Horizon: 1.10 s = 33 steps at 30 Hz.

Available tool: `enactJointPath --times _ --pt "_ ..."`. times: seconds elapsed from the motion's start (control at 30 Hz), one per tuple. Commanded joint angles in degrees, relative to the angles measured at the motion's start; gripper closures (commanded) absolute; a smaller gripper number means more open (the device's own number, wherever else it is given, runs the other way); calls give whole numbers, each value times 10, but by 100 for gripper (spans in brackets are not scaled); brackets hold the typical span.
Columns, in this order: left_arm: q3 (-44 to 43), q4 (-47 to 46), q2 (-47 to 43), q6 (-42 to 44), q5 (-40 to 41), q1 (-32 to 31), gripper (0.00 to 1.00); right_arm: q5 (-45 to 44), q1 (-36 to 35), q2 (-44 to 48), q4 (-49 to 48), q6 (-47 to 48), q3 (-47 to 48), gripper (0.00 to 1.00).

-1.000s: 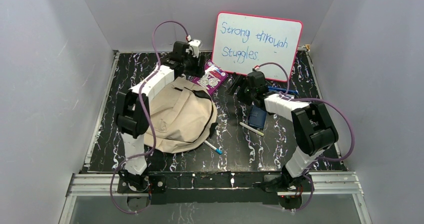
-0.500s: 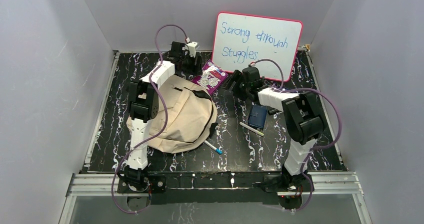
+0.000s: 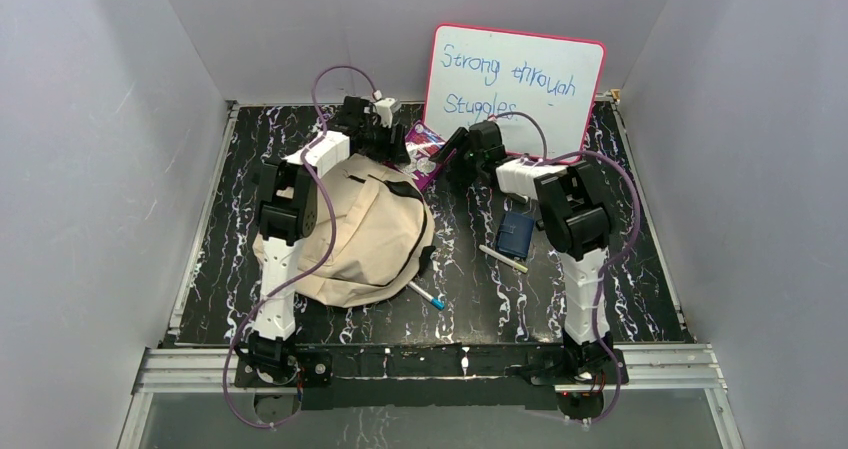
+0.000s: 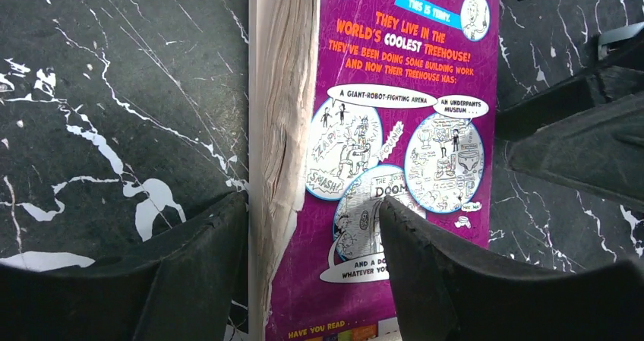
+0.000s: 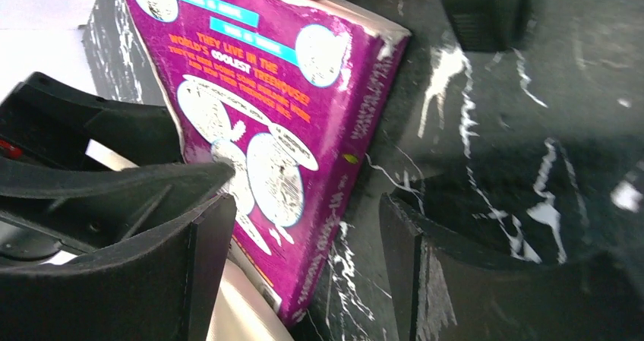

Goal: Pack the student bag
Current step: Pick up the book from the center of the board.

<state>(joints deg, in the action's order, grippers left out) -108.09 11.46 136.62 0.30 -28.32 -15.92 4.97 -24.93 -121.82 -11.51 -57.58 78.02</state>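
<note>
Left wrist view: glossy purple paperback (image 4: 410, 128) reads "THEY LIVE IN THE WORLD'S COOLEST TREEHOUSE!" Jaws wide on both, nothing gripped: left gripper (image 4: 311, 273) straddles its rough page edge, right gripper (image 5: 304, 269) its spine. Pink-framed whiteboard (image 3: 515, 89): "Strong through Stuggles." Limp beige canvas bag (image 3: 365, 234) lies just beside the paperback, leftward.

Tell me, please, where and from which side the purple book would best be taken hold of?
Probably a long edge, pinched across its thickness. The purple book lies flat, cover up, so only its edges offer a hold. The open left gripper straddles the page edge, the open right gripper the spine; come in low from either side.
</note>
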Motion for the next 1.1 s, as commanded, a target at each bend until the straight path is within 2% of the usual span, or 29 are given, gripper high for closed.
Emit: enactJointPath --times 0.0,0.3,0.53,0.73,0.87,1.07 --pt "49 -12 -32 1 -23 1 39 46 -6 -35 -17 -16 37 23" --pt "134 -15 -89 -17 -18 2 40 63 -42 -26 -42 -31 1 26" --pt "226 -32 -148 -30 -25 0 42 51 -66 4 -80 -51 -65 26" --pt "242 -32 -154 -41 -45 -7 45 55 -65 -14 -111 -53 -67 27" --pt "240 -23 -150 -35 -47 -20 46 104 -66 -29 -207 -40 -63 31" --pt "237 -21 -146 -33 -46 -27 46 140 -66 -3 -336 -35 -95 35"
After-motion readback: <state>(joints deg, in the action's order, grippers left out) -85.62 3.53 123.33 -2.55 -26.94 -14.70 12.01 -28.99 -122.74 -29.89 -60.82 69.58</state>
